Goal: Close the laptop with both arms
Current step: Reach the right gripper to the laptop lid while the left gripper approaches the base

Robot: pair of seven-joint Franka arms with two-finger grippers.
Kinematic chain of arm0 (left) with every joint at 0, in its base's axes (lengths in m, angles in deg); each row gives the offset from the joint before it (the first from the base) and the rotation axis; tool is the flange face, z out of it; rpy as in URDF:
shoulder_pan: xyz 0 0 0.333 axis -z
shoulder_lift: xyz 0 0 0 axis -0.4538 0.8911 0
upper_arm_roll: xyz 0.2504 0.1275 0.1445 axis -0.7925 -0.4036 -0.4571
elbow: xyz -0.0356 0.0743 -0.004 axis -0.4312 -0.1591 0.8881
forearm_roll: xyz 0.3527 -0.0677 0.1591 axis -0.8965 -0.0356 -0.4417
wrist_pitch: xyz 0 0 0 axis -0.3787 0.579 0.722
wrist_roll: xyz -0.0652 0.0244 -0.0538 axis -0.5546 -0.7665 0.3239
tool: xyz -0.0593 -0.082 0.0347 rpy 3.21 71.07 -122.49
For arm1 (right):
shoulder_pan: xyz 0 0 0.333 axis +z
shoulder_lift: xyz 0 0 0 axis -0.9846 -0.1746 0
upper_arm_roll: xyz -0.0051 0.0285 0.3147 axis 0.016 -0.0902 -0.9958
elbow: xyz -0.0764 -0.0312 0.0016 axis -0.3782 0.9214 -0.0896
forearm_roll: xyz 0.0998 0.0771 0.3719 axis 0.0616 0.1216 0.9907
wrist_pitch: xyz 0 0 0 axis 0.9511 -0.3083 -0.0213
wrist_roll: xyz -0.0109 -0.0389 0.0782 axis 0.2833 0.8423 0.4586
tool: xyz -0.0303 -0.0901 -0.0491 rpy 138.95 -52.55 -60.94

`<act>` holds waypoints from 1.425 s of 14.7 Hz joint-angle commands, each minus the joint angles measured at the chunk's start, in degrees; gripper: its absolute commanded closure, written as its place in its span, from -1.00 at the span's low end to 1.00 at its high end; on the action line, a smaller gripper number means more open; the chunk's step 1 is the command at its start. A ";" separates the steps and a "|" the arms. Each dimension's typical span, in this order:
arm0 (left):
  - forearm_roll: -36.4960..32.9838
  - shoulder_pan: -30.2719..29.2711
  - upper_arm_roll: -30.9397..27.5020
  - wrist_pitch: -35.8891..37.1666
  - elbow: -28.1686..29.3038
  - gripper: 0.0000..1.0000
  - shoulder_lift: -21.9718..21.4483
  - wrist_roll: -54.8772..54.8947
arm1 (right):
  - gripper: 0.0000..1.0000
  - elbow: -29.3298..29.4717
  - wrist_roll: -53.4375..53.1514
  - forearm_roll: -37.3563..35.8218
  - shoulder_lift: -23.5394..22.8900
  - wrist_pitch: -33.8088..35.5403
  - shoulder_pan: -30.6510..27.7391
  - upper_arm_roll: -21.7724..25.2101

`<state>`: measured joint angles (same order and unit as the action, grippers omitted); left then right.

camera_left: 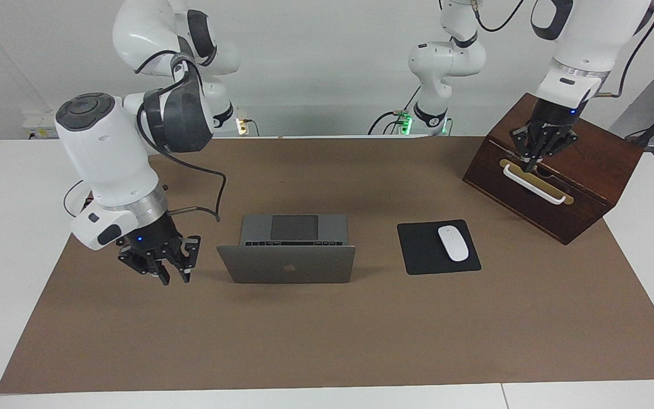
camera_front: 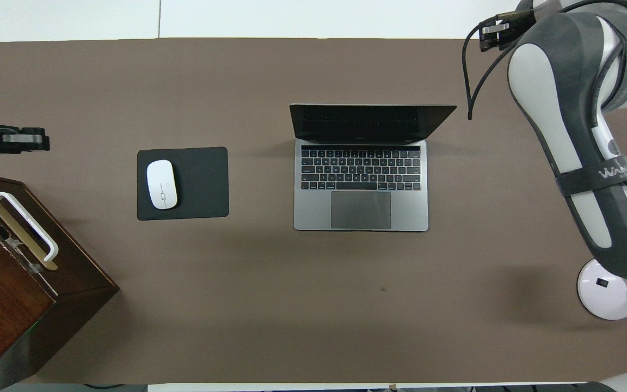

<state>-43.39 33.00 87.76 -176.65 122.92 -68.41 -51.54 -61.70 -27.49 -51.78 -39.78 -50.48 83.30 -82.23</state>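
The laptop [camera_left: 292,250] sits open near the middle of the bench [camera_left: 327,352], on the brown mat [camera_left: 304,170], its lid tipped up with the logo facing away from the robots and its keyboard and trackpad toward them. The right end effector [camera_left: 163,267] hangs well above the mat beside the laptop, toward the right arm's end of the bench and apart from the lid — its fingers [camera_left: 186,271] spread, holding nothing. The left end effector [camera_left: 534,159] is over the wooden box [camera_left: 554,170] that stands near the bench corner at the left arm's end, close to the robots' edge; its tip is down at the box's white handle [camera_left: 534,184], but the fingers are pressed together and do not grip it. Between laptop and box lies a black mouse pad [camera_left: 437,247] with a white mouse [camera_left: 453,242] resting on it.
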 commanded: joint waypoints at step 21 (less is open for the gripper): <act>2.25 28.52 -0.67 -69.67 39.68 1.00 2.87 -7.30 | 1.00 -1.02 -17.80 -2.08 -1.16 -2.23 10.45 -0.74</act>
<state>-41.63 59.83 88.03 -240.89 162.51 -68.57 -58.40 -62.19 -44.12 -53.59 -41.08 -52.04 94.57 -82.46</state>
